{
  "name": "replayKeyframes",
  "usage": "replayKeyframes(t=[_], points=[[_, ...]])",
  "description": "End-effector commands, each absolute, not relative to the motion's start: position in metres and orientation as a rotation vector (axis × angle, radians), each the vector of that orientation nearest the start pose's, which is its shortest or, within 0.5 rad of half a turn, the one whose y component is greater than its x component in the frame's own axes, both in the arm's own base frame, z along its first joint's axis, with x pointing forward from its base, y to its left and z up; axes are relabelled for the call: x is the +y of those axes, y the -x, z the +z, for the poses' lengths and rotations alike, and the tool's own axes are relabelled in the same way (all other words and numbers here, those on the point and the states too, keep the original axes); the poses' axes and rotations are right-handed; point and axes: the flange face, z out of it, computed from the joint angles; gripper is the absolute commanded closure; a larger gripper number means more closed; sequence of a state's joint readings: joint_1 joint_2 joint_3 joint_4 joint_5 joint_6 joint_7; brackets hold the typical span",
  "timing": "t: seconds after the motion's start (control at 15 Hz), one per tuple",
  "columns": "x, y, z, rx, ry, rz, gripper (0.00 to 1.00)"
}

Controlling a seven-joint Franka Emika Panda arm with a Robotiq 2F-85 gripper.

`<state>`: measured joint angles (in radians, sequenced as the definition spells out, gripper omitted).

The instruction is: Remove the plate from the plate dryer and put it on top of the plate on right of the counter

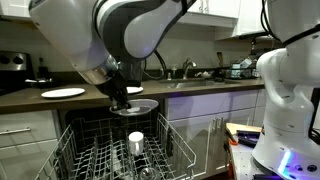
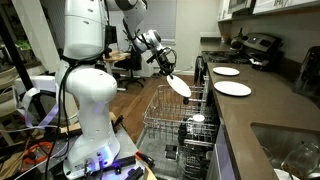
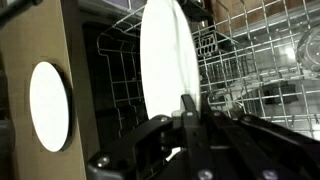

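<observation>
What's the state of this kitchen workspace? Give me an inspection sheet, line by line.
Surface: dark brown counter, carrying two plates.
Job's things: plate held in the air above the plate dryer; nearer white plate and farther white plate lie flat on the counter, apart.
Clutter: small white cup standing in the dryer; blurred items near the faucet.
Tool: the tool is shut on the plate's rim.
Cables: loose cables on the worktable beside the robot's base.
Surroundings: stove at the counter's far end, sink at the near end.
</observation>
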<state>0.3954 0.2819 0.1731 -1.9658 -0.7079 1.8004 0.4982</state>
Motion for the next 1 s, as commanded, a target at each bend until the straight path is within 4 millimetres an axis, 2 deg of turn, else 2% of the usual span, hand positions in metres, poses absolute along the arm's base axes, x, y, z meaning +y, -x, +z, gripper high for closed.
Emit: replayKeyframes(t=[0.0, 0.8, 0.87, 0.93], points=[[0.254, -0.508, 0.32, 0.473, -2.366, -0.072, 0.98], [0.227, -0.541, 0.358, 0.388, -2.243, 0.006, 0.98], [0.232, -0.535, 0.346, 0.415, -2.287, -0.016, 0.98], [0.232, -0.536, 0.346, 0.414, -2.288, -0.013, 0.93]])
